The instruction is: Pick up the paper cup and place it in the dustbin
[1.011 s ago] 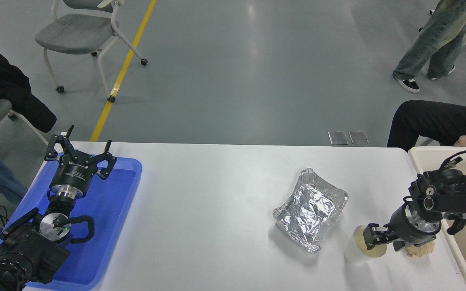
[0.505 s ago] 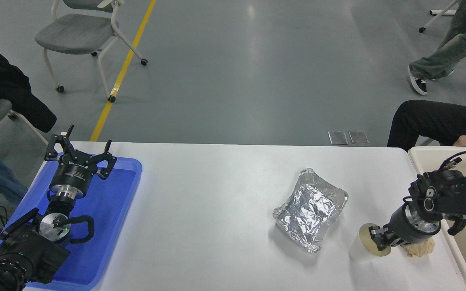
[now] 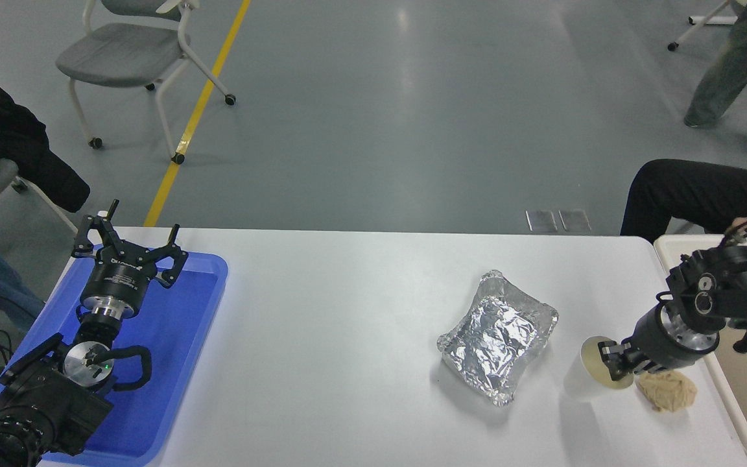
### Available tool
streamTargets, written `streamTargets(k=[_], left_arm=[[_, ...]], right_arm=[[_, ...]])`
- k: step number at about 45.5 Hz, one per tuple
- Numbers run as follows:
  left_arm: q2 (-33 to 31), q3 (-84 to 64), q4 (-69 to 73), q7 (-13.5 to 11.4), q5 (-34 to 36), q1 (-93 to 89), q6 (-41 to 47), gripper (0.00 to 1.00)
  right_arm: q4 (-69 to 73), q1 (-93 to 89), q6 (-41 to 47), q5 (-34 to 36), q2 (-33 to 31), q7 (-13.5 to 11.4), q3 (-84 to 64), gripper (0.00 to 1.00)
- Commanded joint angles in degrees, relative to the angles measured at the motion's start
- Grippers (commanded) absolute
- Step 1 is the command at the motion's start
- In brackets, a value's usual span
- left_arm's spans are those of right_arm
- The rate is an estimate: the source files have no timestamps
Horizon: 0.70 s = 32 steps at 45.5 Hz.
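Note:
The paper cup [image 3: 592,367] is small and white with a cream inside. It is tilted with its mouth towards the camera, just right of the foil packet. My right gripper [image 3: 611,363] is shut on the cup's rim and holds it slightly above the table; a shadow lies beneath it. The dustbin [image 3: 670,244], cream with a thick rim, stands at the table's right edge, right of the gripper. My left gripper [image 3: 128,244] is open and parked over the blue tray at the lower left.
A crumpled foil packet [image 3: 497,334] lies left of the cup. A tan paper wad [image 3: 666,391] lies under the right wrist beside the bin. A blue tray [image 3: 179,324] sits at the left. A seated person's leg [image 3: 698,191] is beyond the bin; another person walks at the top right.
My right gripper has lifted the cup and carried it right and farther, towards the bin, uncovering the tan wad. The walking person has moved on. The left arm has not moved.

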Motion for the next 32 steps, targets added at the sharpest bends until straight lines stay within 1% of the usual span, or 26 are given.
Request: streamTargets(k=[1, 13, 20, 32], left_arm=[[-0.01, 0.01, 0.00, 0.00, 0.01, 0.01, 0.00, 1.00], [0.08, -0.07, 0.00, 0.00, 0.01, 0.01, 0.00, 1.00], [0.17, -0.07, 0.00, 0.00, 0.01, 0.01, 0.00, 1.00], [0.17, -0.07, 0.00, 0.00, 0.01, 0.01, 0.00, 1.00]], right_arm=[[8.67, 20.39, 4.77, 4.65, -1.11, -0.39, -9.81, 0.00], [14.22, 37.89, 9.69, 9.66, 3.01, -0.30, -16.59, 0.00], [14.66, 41.23, 10.66, 12.48, 5.74, -0.30, -18.17, 0.00], [14.92, 43.79, 11.19, 12.57, 6.27, -0.39, -20.28, 0.00]])
